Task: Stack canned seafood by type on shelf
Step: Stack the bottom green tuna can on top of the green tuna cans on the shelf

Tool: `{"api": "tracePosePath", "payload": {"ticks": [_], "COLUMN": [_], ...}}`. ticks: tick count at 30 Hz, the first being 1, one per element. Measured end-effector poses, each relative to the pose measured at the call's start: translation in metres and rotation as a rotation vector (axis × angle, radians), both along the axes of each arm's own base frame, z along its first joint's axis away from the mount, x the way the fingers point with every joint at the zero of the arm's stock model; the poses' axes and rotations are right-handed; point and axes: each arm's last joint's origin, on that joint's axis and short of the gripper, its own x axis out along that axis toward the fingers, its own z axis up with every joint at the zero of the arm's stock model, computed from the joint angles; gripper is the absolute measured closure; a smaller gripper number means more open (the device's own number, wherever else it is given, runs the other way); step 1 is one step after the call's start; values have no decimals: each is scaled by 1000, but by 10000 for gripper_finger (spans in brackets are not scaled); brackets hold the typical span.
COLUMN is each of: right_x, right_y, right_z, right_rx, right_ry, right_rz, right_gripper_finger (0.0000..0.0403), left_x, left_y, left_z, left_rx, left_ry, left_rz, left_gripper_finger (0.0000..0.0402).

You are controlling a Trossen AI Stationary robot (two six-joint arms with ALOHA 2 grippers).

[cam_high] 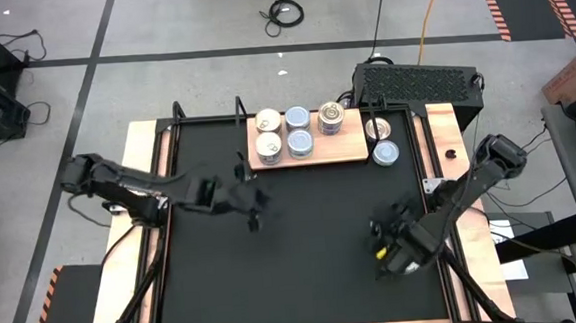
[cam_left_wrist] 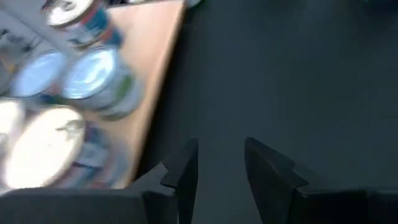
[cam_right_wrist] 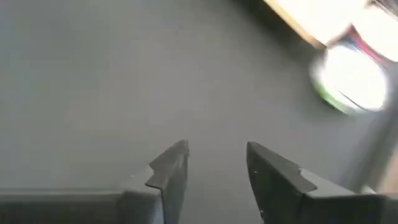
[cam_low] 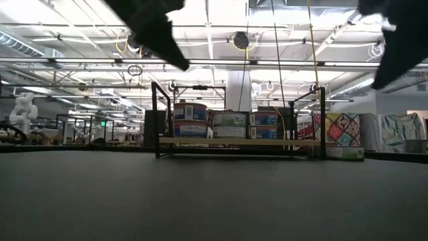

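The shelf [cam_high: 340, 154] is a light-brown board at the table's far side, with black posts [cam_low: 158, 120] at its ends. Several tins stand on it: cream-topped [cam_high: 269, 145], pale blue [cam_high: 300, 143] and goldish [cam_high: 331, 117]; in the low view they stand two high [cam_low: 190, 120]. Two more tins, one cream [cam_high: 377, 129] and one pale blue [cam_high: 386, 153], stand on the table past the board's right end. My left gripper [cam_high: 252, 196] [cam_left_wrist: 217, 168] hovers open and empty just near of the board's left end. My right gripper [cam_high: 378, 238] [cam_right_wrist: 211, 171] hovers open and empty over the table's near right part.
A black ribbed box [cam_high: 415, 79] sits behind the table's far right corner. Wooden side strips [cam_high: 139, 151] border the black tabletop [cam_high: 305, 271]. The right wrist view shows a green-labelled tin [cam_right_wrist: 351, 78] beside the board's edge [cam_right_wrist: 298, 18].
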Motion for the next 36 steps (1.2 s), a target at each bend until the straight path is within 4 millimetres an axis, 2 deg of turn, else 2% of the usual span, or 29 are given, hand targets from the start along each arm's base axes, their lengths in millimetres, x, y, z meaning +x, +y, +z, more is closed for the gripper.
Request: {"api": "tracePosePath", "payload": {"ticks": [4, 7, 9, 12, 16, 19, 24, 29, 36], "right_x": [-8, -8, -4, 2, 5, 8, 6, -18, -42], "right_y": [-31, -54, -69, -85, -88, -79, -42, -9, 32], "right_z": [9, 16, 19, 20, 24, 31, 37, 36, 28], "right_rx": [9, 17, 51, 158, 389, 496, 645, 666, 672], "right_ry": [186, 257, 283, 340, 332, 239, 166, 213, 212], "right_rz": [-215, -292, -288, -232, -156, -161, -148, -304, -384], "right_gripper_finger": [285, 320, 346, 389, 393, 394, 401, 402, 402], "left_x": [-13, -17, -16, -20, -21, -22, -22, -22, -7], "left_y": [-22, -31, -35, -38, -39, -41, -42, -42, -52], "left_z": [-20, -28, -32, -42, -42, -43, -47, -49, -59], "left_rx": [-74, -65, -79, -70, -79, -94, -97, -95, -132], "left_ry": [-226, -396, -509, -549, -567, -553, -520, -500, -599], "left_rz": [-63, -117, -139, -182, -204, -244, -264, -273, -445], "left_gripper_finger": [270, 270, 270, 270, 270, 270, 270, 270, 270]}}
